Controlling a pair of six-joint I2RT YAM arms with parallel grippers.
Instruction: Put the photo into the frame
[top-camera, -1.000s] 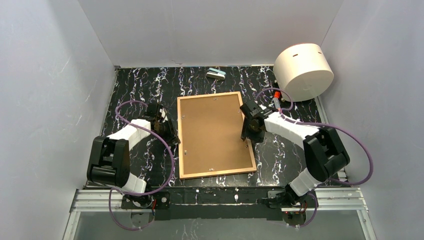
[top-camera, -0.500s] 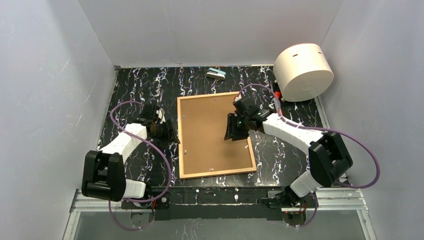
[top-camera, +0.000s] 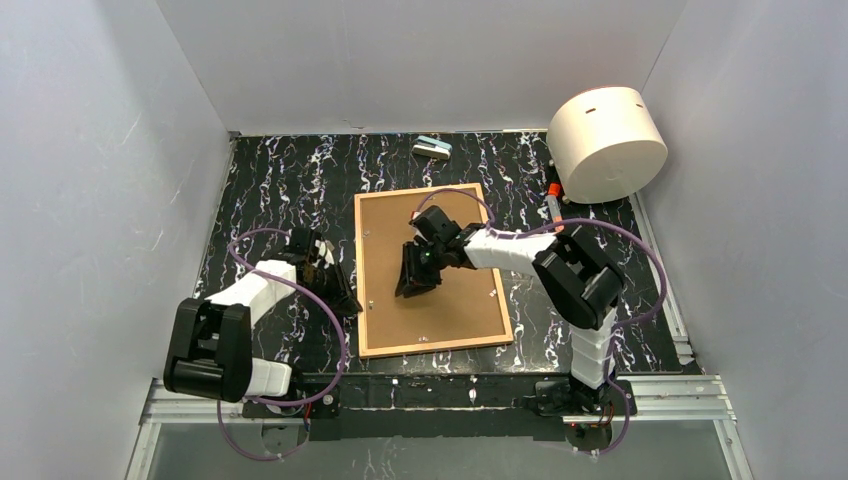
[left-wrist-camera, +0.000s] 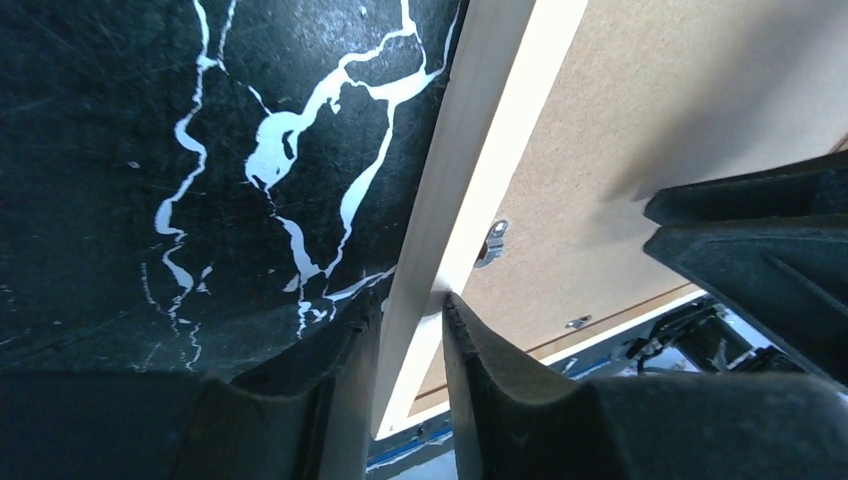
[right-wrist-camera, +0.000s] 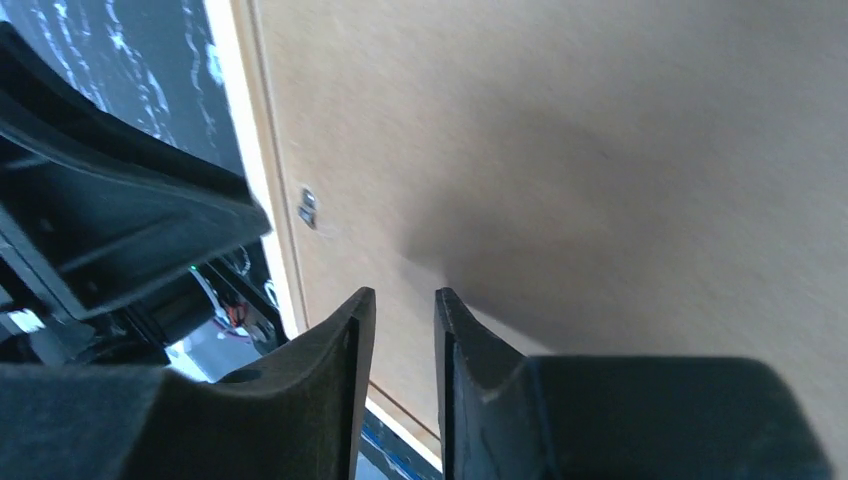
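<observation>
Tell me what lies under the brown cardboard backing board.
Only the thin light-wood frame shows around the brown cardboard backing board. The board covers everything beneath; whether the photo lies there cannot be seen.

Odds on the marbled desk (top-camera: 280, 170)
White drum (top-camera: 607, 140) far right, red-capped marker (top-camera: 552, 195) beside it, teal-grey block (top-camera: 432, 148) (far edge).

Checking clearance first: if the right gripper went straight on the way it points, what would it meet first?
Probably the plain brown cardboard backing board inside the thin light-wood frame; the right gripper points down at it, gap unclear.
</observation>
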